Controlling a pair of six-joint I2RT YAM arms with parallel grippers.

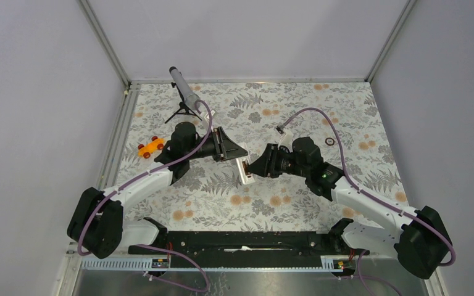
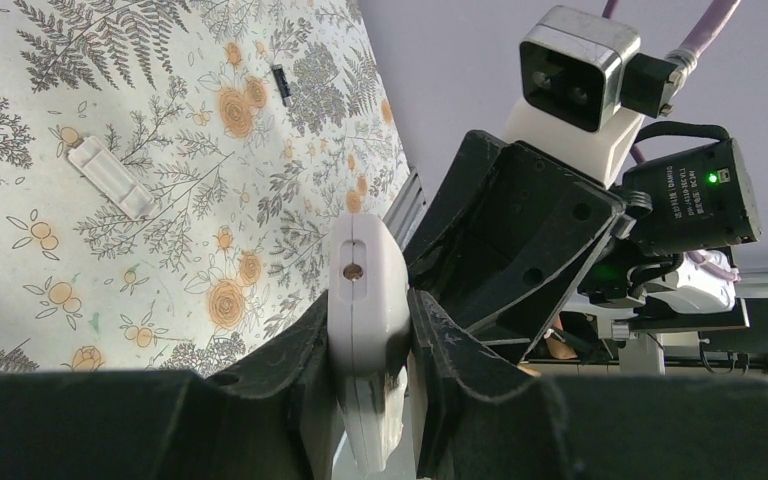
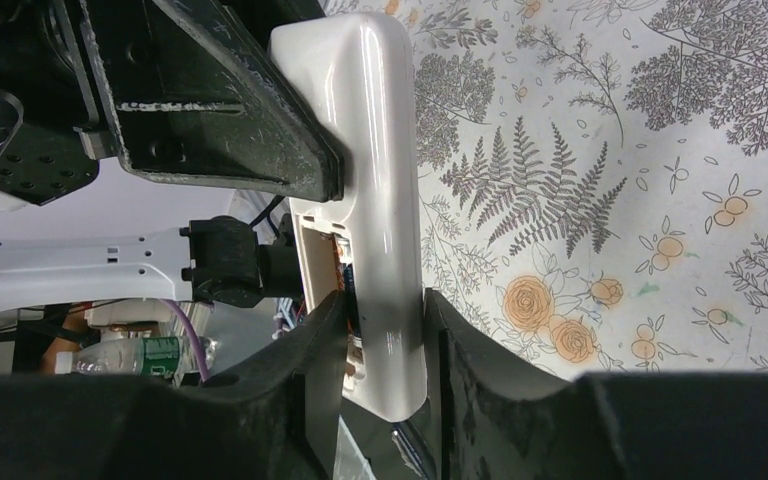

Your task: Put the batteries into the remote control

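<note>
The white remote control (image 1: pixel 245 170) is held above the middle of the table, between both grippers. My left gripper (image 1: pixel 233 153) is shut on one end of it; in the left wrist view (image 2: pixel 370 335) its fingers clamp the remote (image 2: pixel 366 285) edge-on. My right gripper (image 1: pixel 257 166) is part open around the other end (image 3: pixel 385 345). In the right wrist view the remote (image 3: pixel 385 150) shows an open compartment (image 3: pixel 328 262) on its left side with something dark inside. One dark battery (image 2: pixel 282 84) lies far off on the floral cloth. The other battery is not clearly seen.
A flat white cover piece (image 2: pixel 110 178) lies on the cloth. An orange toy car (image 1: pixel 150 147) and a grey tube on a black tripod (image 1: pixel 185 92) stand at the back left. A thin black ring (image 1: pixel 329 141) lies at the right. White walls enclose the table.
</note>
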